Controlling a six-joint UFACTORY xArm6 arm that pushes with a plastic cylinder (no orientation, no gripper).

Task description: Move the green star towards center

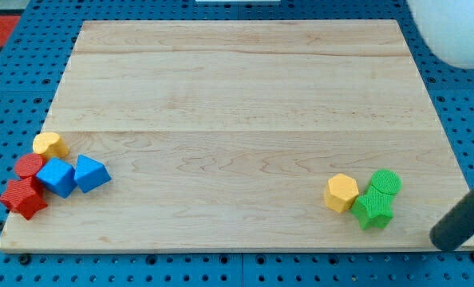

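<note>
My tip sits near right, just right of green star, not touching; bare rod, holding nothing.

My tip ends a dark, blurred rod that runs off the view's right edge, so most of its length is cut off and the exact end is hard to fix. A white rounded object at the view's top right is cropped by the top and right edges and cannot be identified. The green star partly hides the green cylinder behind it, and at the view's left the red star covers part of the red cylinder.
</note>
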